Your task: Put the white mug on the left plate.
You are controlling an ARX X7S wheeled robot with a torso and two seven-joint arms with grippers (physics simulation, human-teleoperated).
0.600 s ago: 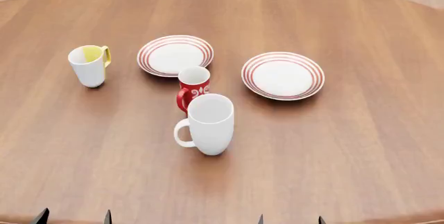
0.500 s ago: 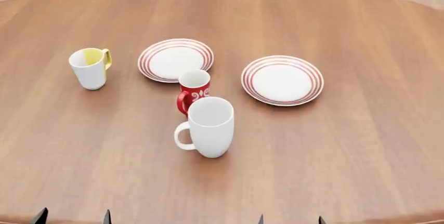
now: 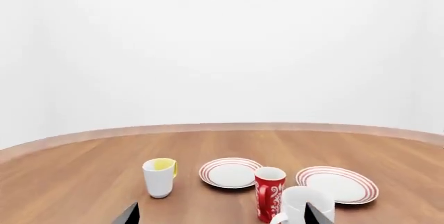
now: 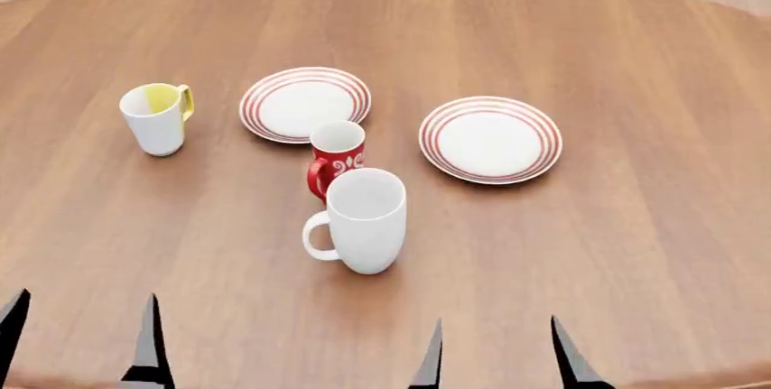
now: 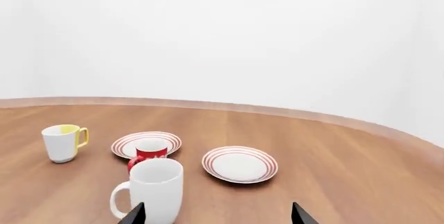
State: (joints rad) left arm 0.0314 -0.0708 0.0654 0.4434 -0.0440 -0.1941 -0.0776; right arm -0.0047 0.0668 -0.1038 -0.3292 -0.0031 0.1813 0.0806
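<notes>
Since a moment ago we've pushed both sets of fingers further onto the tabletop (image 4: 627,245); nothing else moved. The left plate (image 4: 303,103) sits beyond, bare. The white mug (image 4: 363,219) stands upright ahead, between left gripper (image 4: 79,330) and right gripper (image 4: 496,351), touching neither, both spread apart, empty.

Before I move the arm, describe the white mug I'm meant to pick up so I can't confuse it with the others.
On the round wooden table, find the two red-ringed plates; the white mug stands upright in front of the gap between them, nearest the robot. A small red mug stands just behind it. Unlike the yellow-lined mug far left, it is all white, handle included, and the tallest.
</notes>
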